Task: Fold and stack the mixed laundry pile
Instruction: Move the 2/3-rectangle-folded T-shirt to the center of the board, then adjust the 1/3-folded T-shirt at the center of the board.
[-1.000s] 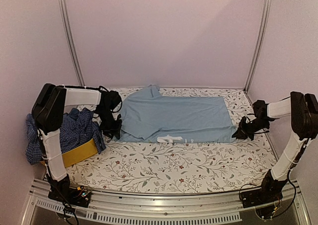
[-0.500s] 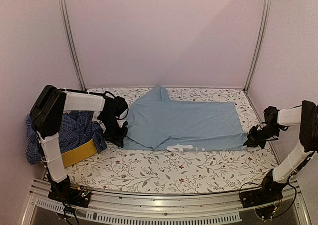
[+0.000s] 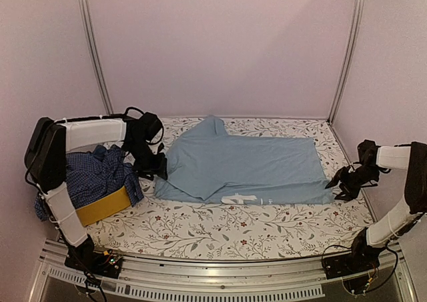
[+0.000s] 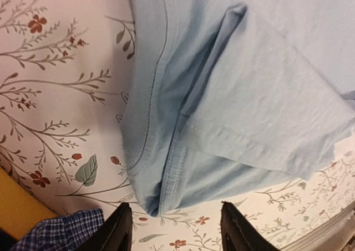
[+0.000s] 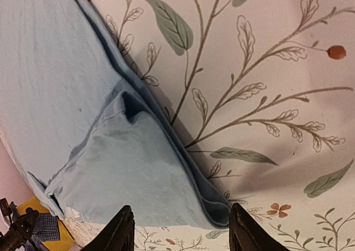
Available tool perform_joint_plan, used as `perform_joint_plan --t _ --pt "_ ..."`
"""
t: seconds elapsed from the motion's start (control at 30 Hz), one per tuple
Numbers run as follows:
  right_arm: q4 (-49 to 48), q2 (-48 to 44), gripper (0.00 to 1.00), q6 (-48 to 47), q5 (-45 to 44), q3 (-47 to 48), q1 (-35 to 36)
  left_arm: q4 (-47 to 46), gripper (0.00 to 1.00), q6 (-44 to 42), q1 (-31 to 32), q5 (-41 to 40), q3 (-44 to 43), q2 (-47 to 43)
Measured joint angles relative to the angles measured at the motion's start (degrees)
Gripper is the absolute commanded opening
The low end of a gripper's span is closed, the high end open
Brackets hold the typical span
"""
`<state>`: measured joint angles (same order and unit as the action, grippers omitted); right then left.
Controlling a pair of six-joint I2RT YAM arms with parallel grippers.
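A light blue T-shirt (image 3: 247, 165) with white print lies spread flat across the middle of the floral table cover. My left gripper (image 3: 159, 172) hovers at the shirt's left corner, open, with nothing between its fingers; the folded hem corner (image 4: 158, 190) lies just ahead of the gripper (image 4: 176, 229). My right gripper (image 3: 340, 185) stands open at the shirt's right front corner (image 5: 222, 206), the cloth loose on the table in front of this gripper (image 5: 180, 231). A navy-and-white checked shirt (image 3: 93, 175) sits heaped at the left.
A yellow fabric basket (image 3: 103, 205) holds the heap at the left edge, right beside my left arm. Metal frame posts (image 3: 93, 49) stand at the back corners, and a metal rail (image 3: 213, 272) runs along the near edge.
Both grippers have opened and let go of the T-shirt's corners. Before that they pulled it to the right and forward. The left gripper has lifted back slightly.
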<state>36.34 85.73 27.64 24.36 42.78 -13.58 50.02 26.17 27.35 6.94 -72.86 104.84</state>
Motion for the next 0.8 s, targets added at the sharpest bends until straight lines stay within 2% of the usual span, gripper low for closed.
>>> perform_joint_plan --t 0.23,0.47,0.6,0.8 --pt "2.10 -6.56 0.67 -0.52 3.26 1.53 3.58 -4.85 0.47 3.39 -2.10 7.23 -2.05 -7.02" --pt "-4.50 -8.00 0.61 3.13 8.07 8.22 22.14 -12.68 0.41 12.85 -2.08 13.86 5.20 -7.48" --pt "-11.54 -3.37 0.54 6.47 10.60 13.07 30.58 -15.43 0.39 17.49 -2.08 14.45 8.50 -7.85" --pt "-21.88 10.14 0.47 13.53 13.07 18.93 40.11 -16.46 0.38 21.00 -2.23 12.66 8.66 -7.80"
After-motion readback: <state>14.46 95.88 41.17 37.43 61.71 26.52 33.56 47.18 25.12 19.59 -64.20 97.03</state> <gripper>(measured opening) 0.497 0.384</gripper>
